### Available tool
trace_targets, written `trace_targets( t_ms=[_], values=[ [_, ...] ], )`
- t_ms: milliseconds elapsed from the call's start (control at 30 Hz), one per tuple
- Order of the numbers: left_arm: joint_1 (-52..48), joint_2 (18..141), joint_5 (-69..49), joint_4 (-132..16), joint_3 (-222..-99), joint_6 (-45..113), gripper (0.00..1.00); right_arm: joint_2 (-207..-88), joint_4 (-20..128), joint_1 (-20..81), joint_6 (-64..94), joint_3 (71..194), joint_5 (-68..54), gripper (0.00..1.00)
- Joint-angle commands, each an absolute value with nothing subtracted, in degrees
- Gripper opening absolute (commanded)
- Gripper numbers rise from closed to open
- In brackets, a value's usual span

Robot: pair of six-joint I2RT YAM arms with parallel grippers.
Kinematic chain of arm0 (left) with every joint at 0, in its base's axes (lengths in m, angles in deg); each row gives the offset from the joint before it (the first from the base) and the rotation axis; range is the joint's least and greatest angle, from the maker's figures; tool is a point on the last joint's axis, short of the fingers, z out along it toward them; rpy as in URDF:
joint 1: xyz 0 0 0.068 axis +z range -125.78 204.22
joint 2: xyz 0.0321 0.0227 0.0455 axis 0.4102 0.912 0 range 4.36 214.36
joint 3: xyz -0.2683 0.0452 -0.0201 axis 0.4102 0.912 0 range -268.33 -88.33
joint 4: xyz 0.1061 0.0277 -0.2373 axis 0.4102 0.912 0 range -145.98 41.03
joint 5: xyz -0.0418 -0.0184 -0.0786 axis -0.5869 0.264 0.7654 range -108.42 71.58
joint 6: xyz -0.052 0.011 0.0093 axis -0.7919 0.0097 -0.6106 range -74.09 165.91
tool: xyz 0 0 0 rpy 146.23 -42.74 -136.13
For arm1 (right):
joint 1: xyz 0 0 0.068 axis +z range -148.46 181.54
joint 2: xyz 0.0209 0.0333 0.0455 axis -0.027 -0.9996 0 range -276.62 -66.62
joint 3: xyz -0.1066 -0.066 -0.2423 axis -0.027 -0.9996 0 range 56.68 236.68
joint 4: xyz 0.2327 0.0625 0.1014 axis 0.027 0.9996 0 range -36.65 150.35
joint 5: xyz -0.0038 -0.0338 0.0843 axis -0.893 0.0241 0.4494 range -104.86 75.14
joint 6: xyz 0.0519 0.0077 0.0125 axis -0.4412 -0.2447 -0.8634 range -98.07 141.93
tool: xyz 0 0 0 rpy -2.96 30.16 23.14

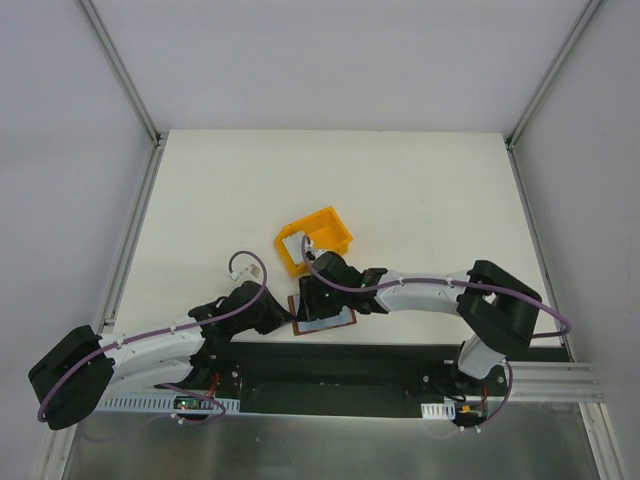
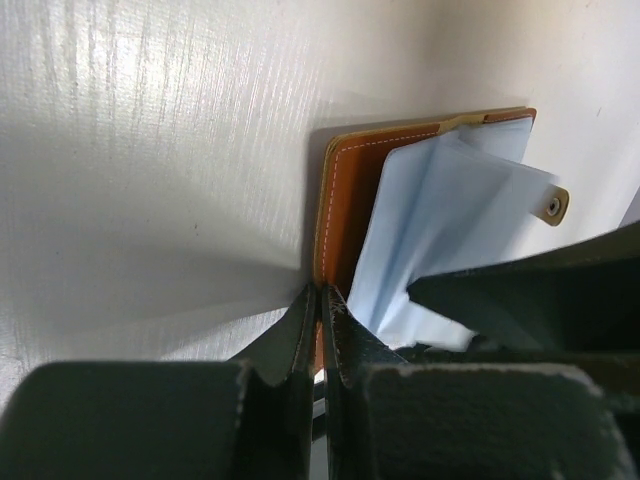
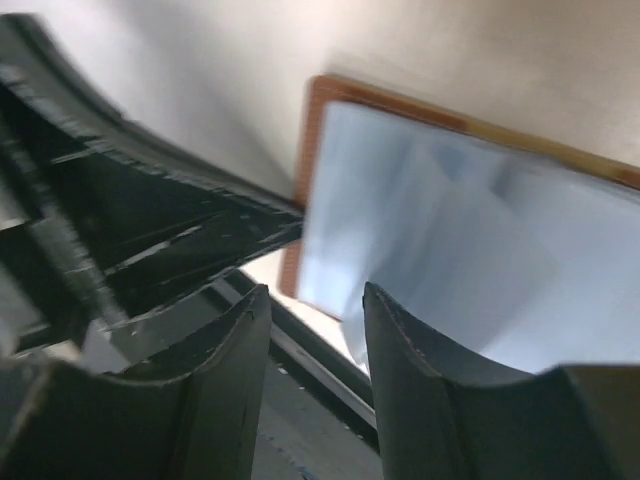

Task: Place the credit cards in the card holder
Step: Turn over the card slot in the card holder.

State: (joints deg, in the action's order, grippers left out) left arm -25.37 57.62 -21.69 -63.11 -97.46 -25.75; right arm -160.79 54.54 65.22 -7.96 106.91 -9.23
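The card holder (image 1: pixel 330 322) lies open near the table's front edge, brown border around pale grey-blue sleeves (image 2: pixel 440 225). My left gripper (image 1: pixel 289 319) is shut on its brown left edge (image 2: pixel 345 200), the fingertips (image 2: pixel 321 300) pinching the leather. My right gripper (image 1: pixel 313 300) hovers over the holder's left part, open with nothing between the fingers (image 3: pixel 315 300). The sleeves (image 3: pixel 450 230) lie just beyond its right finger. A white flat piece (image 1: pixel 297 244), perhaps a credit card, shows inside the yellow bin. No card shows in the wrist views.
The yellow plastic bin (image 1: pixel 330 225) stands tilted just behind the right gripper. The table's front edge and a dark rail (image 1: pixel 380 362) run right below the holder. Grey walls stand left and right of the table.
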Motion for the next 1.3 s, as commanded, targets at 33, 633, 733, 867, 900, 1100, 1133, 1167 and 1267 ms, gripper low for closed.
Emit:
trace_targets(
  t_ms=[33, 633, 733, 867, 900, 1100, 1133, 1167, 1267],
  values=[
    [-25.79, 58.42, -24.04, -57.91, -95.19, -26.95, 0.0, -157.77, 46.32, 67.55, -4.09, 109.84, -1.07, 0.45],
    [-25.71, 57.71, -24.22, -57.82, -94.92, -27.04, 0.0, -146.42, 63.19, 63.51, -7.33, 101.24, -22.86, 0.49],
    [-25.71, 57.8, -24.22, -57.82, -95.19, -26.78, 0.0, -147.82, 62.14, 63.59, -7.33, 100.97, -21.98, 0.49],
    [-25.79, 58.33, -24.13, -57.82, -95.45, -26.52, 0.0, -150.63, 61.7, 63.42, -7.6, 101.15, -21.02, 0.49],
    [-25.79, 58.33, -24.05, -57.82, -95.45, -26.52, 0.0, -151.16, 61.53, 63.51, -7.69, 101.15, -20.49, 0.49],
    [-25.79, 58.24, -24.13, -57.82, -95.45, -26.52, 0.0, -155.38, 61.88, 63.6, -8.83, 102.38, -18.56, 0.49],
    [-25.71, 58.24, -24.13, -57.82, -95.45, -26.52, 0.0, -156.17, 61.87, 63.51, -8.83, 103.08, -17.68, 0.49],
    [-25.79, 58.33, -24.13, -57.82, -95.45, -26.52, 0.0, -157.14, 61.61, 63.68, -8.74, 103.69, -16.11, 0.49],
    [-25.79, 58.59, -24.22, -57.91, -95.45, -26.6, 0.0, -158.81, 56.62, 63.95, -9.26, 104.14, -10.66, 0.49]
  ],
)
